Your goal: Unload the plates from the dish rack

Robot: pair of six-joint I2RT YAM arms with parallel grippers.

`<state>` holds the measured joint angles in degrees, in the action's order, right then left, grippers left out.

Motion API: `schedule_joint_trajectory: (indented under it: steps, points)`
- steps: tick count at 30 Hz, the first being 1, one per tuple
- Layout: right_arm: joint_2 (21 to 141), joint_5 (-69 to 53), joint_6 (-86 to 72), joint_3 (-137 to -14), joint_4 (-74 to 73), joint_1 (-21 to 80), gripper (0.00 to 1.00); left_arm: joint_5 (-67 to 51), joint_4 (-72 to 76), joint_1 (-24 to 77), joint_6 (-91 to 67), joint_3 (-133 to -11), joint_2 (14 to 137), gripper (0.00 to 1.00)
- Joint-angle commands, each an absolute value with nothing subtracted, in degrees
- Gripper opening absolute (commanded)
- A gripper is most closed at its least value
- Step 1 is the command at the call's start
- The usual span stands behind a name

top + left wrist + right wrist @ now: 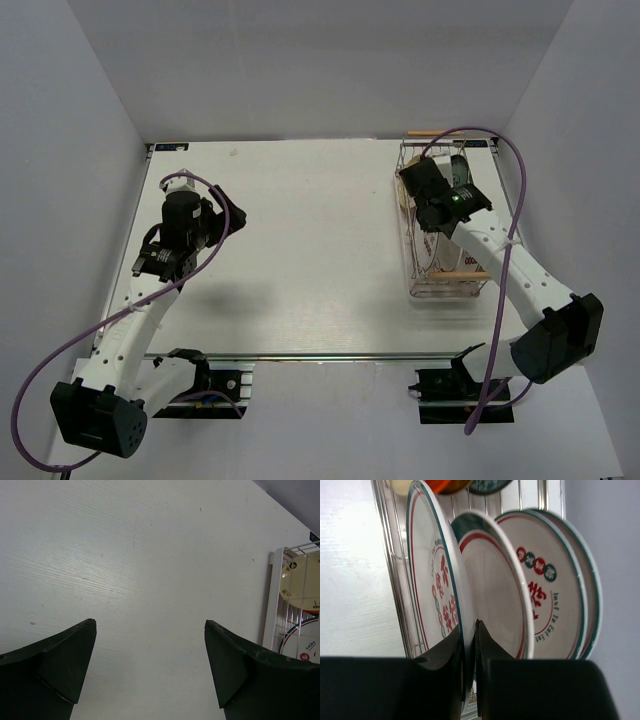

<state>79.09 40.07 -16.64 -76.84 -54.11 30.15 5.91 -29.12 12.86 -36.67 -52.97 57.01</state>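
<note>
The chrome wire dish rack (pixel 412 270) stands at the far right of the table, with several plates standing on edge in it. In the right wrist view the nearest plate (pixel 432 580) is white with a green-red rim ring and red characters. More white ringed plates (pixel 545 580) stand behind it. An orange-red piece (pixel 442 485) and a teal piece (pixel 487 485) show at the top. My right gripper (pixel 468 635) is shut on the rim of the nearest plate, inside the rack (pixel 390 580). My left gripper (pixel 150 630) is open and empty over bare table at the left (pixel 225 215).
The rack has wooden rod handles at its far end (pixel 430 133) and near end (pixel 465 275). Its edge (pixel 272 600) and two plates (pixel 302 580) show at the right of the left wrist view. White walls enclose the white table (pixel 300 250).
</note>
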Motion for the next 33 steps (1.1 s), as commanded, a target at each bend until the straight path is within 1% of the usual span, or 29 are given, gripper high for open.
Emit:
schedule_joint_trajectory:
  steps: [1,9,11,13,14,15,17,20,24,25,27,30,33]
  points:
    - [78.4,43.3,-12.6,-83.3,-53.2,30.2,0.0,5.4,-28.8,13.0,-36.4,-53.5,56.7,0.98]
    - [76.8,46.3,-7.7,-97.1,-54.2,30.4,0.0,4.6,-28.8,13.0,-36.2,-54.0,56.7,0.98]
    - [76.2,45.4,-6.5,-99.2,-53.1,30.3,0.0,3.3,-28.8,13.0,-36.0,-54.5,56.9,0.98]
    - [74.9,41.5,-5.5,-100.2,-49.4,30.1,0.0,1.9,-28.8,13.0,-35.6,-55.3,57.2,0.98]
    - [73.8,39.4,-4.8,-99.8,-47.5,30.3,0.0,0.2,-28.7,13.0,-35.4,-55.5,57.3,0.98]
    - [73.0,34.2,-4.6,-97.8,-44.1,30.4,0.0,-1.8,-28.6,13.0,-35.0,-55.7,57.3,0.98]
    - [72.1,28.1,-5.4,-95.1,-40.5,30.3,0.0,-4.3,-27.0,13.0,-34.3,-55.9,57.2,0.98]
    - [72.4,10.3,-8.9,-89.8,-35.3,30.1,0.0,-10.7,-23.7,12.5,-33.5,-55.4,57.0,0.98]
    - [73.2,-2.9,-13.5,-82.3,-27.5,30.0,0.0,-20.4,-20.1,12.5,-32.7,-54.3,57.2,0.98]
    - [73.1,-4.4,-14.5,-80.9,-23.8,30.0,0.0,-22.0,-18.0,12.5,-32.7,-53.9,57.4,0.98]
    - [73.1,-8.5,-17.5,-78.1,-20.8,29.4,0.0,-27.3,-16.2,12.5,-32.7,-52.7,58.0,0.98]
    - [72.6,-14.6,-21.9,-74.3,-14.7,29.1,0.0,-32.2,-13.9,13.1,-32.4,-51.9,59.7,0.98]
    - [72.9,-20.9,-25.6,-72.9,-10.9,27.9,0.0,-34.2,-13.3,13.1,-32.3,-51.5,61.8,0.98]
